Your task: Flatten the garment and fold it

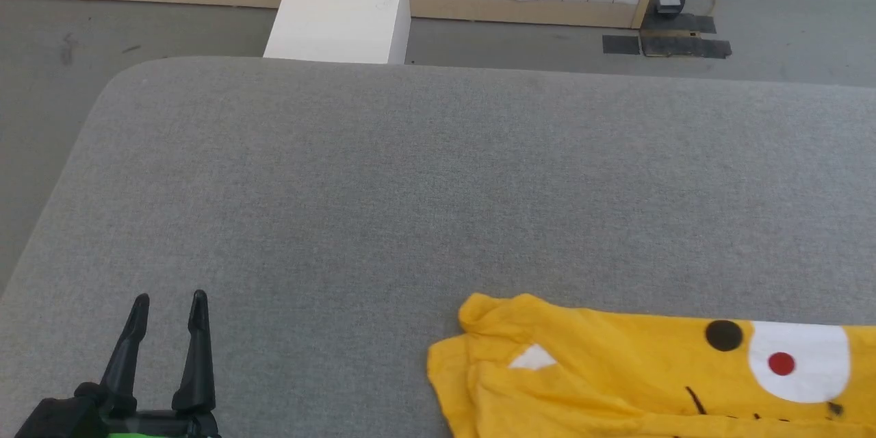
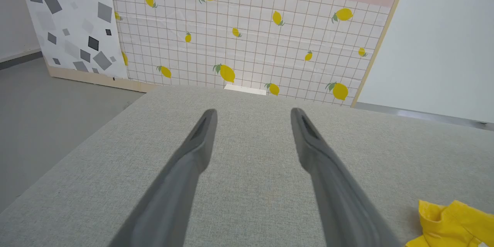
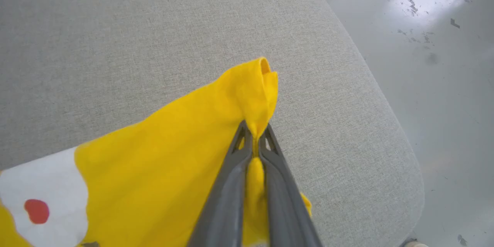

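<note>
Count: one garment (image 1: 616, 369), two grippers, one grey padded table (image 1: 410, 185), one white box (image 1: 342, 10) beyond the table's far edge.

Garment: bright yellow and rumpled, with a white patch bearing a red dot, one black dot and thin black lines. It lies on the table, well to the right of the left gripper (image 1: 170, 298).

Left gripper: over the table, fingers spread wide, nothing between them.

Right gripper (image 3: 254, 131): fingers pressed together, pinching a bunched yellow edge. The hem pokes just past the tips.
</note>
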Controlling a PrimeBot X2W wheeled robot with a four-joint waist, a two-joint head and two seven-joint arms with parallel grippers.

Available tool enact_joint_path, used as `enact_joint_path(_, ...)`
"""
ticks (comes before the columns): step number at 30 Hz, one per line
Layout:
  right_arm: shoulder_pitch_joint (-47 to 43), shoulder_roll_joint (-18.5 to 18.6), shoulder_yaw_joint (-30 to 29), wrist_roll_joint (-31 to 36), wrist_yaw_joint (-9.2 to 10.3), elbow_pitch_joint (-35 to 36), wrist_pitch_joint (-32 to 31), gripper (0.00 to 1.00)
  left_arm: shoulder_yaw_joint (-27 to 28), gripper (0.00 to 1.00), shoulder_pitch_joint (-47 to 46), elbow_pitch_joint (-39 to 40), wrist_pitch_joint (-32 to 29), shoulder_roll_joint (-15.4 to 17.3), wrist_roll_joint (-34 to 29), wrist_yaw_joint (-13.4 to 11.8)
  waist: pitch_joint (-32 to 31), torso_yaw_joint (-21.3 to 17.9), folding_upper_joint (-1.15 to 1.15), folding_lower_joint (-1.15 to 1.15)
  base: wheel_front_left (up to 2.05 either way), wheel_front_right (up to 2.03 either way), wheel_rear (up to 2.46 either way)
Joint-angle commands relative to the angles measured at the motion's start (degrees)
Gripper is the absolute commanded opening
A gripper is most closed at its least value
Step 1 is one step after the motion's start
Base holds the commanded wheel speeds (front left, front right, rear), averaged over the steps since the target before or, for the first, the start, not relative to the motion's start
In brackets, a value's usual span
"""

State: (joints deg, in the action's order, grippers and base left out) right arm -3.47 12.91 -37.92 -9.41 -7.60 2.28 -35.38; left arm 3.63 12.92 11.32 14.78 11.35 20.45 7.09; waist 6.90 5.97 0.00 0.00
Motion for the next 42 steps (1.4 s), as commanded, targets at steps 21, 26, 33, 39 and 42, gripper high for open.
enact_joint_path(21,-3.6,-4.0,28.5,-16.4,0.11,13.8,-12.8,0.0,-1.7,1.0,1.8,-1.3,0.2,-0.9,-0.4,0.4,-5.1,-0.5,0.0,0.0,0.0,0.0,0.0)
enact_joint_path(26,-1.1,-3.8,38.2,-18.1,0.11,14.0,-14.0,0.0,-2.5,1.0,2.0,-1.8,0.2,-1.3,-0.4,0.4,-6.0,0.7,0.0,0.0,0.0,0.0,0.0)
enact_joint_path(33,4.0,-2.9,51.7,-19.7,0.11,7.7,-13.2,0.0,-3.3,1.0,2.3,-2.4,0.2,-1.3,-0.3,0.4,-7.1,2.5,0.0,0.0,0.0,0.0,0.0)
enact_joint_path(39,8.4,-3.6,59.2,-20.8,0.11,-1.0,-8.9,0.0,-3.8,1.0,2.4,-2.9,0.2,-1.3,-0.4,0.4,-8.3,4.5,0.0,0.0,0.0,0.0,0.0)
enact_joint_path(42,10.2,-4.4,61.1,-21.0,0.11,-5.6,-6.4,0.0,-4.0,1.0,2.5,-3.0,0.2,-1.4,-0.4,0.4,-8.6,5.4,0.0,0.0,0.0,0.0,0.0)
